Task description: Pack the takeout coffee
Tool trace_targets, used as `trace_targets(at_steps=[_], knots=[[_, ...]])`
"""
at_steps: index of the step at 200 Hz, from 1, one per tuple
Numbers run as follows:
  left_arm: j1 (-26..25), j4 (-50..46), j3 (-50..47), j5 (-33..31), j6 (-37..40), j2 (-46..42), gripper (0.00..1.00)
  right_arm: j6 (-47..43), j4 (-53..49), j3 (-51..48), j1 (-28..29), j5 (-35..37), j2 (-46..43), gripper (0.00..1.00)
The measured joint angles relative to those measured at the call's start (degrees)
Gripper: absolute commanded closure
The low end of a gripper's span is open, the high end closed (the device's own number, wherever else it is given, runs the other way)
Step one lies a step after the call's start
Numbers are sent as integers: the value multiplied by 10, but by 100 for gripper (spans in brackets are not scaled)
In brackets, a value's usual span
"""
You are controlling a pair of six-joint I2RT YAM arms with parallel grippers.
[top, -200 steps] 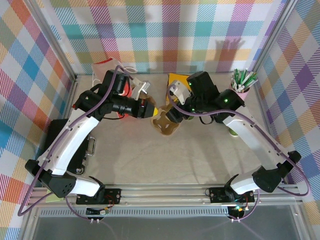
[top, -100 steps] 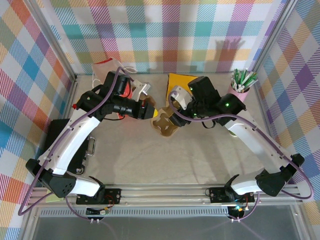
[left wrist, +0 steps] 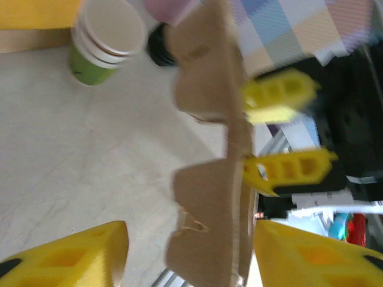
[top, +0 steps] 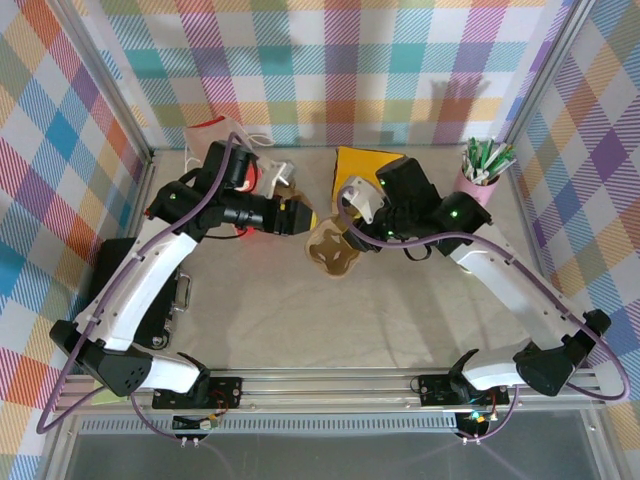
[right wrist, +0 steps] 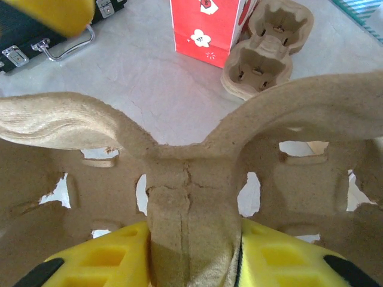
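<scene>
From above, a cardboard cup carrier (top: 332,250) is over the middle of the desk (top: 300,330).

Left wrist view: the left claw (left wrist: 188,257) is released, its fingers spread either side of the carrier's edge. Beside a stack of green cups (left wrist: 108,42), a dark round shape (left wrist: 159,51) may be the coffee cup's lid; I cannot tell.

Right wrist view: the right claw (right wrist: 194,263) is grasping the carrier's middle ridge.

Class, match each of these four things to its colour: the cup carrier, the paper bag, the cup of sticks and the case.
Things:
1. cup carrier
2. paper bag
3. cup of sticks
4. case

Colours:
A. pink
B. brown
C. black
D. red

Pairs: 1-B, 2-D, 3-A, 4-C
</scene>
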Motion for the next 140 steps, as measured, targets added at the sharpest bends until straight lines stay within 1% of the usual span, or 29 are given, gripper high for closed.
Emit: trace_targets(at_steps=[20, 36, 55, 73, 88, 105, 140], knots=[[44, 0, 21, -64, -28, -1, 29, 2, 0, -1, 0, 0, -10, 68], [87, 0, 43, -126, -53, 0, 29, 4, 0, -5, 0, 0, -16, 68], [138, -2, 72, -213, -83, 10, 30, 10, 0, -19, 0, 0, -24, 69], [170, -8, 114, -297, -105, 49, 31, 14, 0, -29, 0, -2, -26, 70], [186, -15, 151, -352, -118, 96, 33, 16, 0, -35, 0, -6, -28, 70], [196, -25, 183, -398, -127, 155, 33, 19, 0, -38, 0, -8, -31, 70], [199, -51, 224, -468, -131, 249, 33, 26, -1, -42, 0, -9, -45, 70]])
